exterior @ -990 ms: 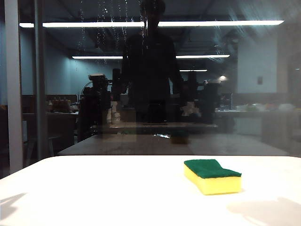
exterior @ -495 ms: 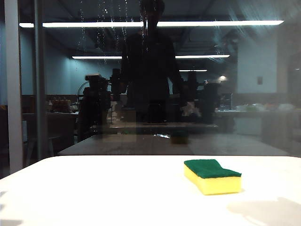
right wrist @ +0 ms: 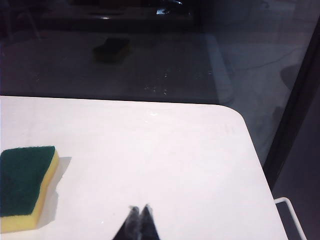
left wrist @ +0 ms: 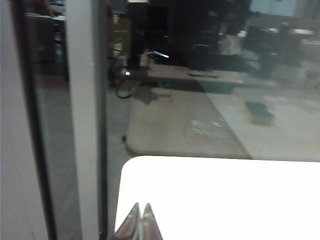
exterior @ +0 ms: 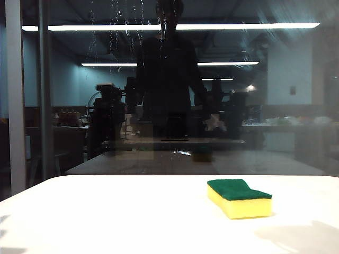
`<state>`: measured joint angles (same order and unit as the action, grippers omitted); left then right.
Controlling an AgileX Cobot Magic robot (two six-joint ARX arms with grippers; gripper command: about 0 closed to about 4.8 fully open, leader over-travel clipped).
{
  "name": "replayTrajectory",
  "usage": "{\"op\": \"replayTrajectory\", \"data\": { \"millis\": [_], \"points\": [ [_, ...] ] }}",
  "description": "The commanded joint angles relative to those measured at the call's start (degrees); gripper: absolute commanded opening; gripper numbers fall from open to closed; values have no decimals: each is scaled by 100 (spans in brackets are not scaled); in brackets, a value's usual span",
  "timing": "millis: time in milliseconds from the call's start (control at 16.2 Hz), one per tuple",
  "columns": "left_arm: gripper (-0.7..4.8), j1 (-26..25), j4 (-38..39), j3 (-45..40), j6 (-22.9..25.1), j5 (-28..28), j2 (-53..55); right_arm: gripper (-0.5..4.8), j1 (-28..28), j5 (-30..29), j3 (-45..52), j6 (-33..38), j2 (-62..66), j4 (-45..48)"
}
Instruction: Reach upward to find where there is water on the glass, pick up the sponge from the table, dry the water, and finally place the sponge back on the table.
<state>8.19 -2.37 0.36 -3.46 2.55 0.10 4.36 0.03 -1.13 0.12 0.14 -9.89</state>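
The sponge (exterior: 239,198) is lying flat on the white table (exterior: 106,217), toward the right side in the exterior view, with its green layer facing up and its yellow body below; nothing is touching it. Behind the table the dark glass (exterior: 275,106) is standing, and near its top, left of the dark silhouette, the water (exterior: 117,26) is showing as thin pale streaks and small drops, which are faint and hard to follow downward. Neither arm is appearing in the exterior view. In the left wrist view only the tips of the left gripper (left wrist: 139,216) are showing, pressed together and empty, above the table corner (left wrist: 210,195) next to a grey frame bar (left wrist: 82,115); the rest is cut off. In the right wrist view the right gripper (right wrist: 140,212) is also showing only its tips, which seem to be closed together with nothing between them, over the table (right wrist: 165,150). The sponge (right wrist: 24,186) is lying well apart from them, partly cut by the picture edge.
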Motion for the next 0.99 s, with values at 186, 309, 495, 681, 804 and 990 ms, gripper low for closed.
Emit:
{"op": "replayTrajectory", "data": {
  "millis": [186,309,495,681,804,990],
  "points": [
    [-6,-2,-79,22,0,-42,4,-5,-2,24,-24,-15,-2,116],
    [-6,-2,-85,26,-2,-181,4,-5,-2,24,-24,-15,-2,116],
    [-6,-2,-114,70,2,-798,4,-5,2,-4,-57,-13,-2,120],
    [-6,-2,-96,264,-2,-1032,4,-6,0,-13,-291,601,-2,116],
    [-6,-2,-61,511,-2,-1029,4,-5,0,-4,-601,872,-2,116],
    [-6,-2,264,1025,-4,-1025,13,-6,0,-2,-1071,872,-2,107]
  ]
}}
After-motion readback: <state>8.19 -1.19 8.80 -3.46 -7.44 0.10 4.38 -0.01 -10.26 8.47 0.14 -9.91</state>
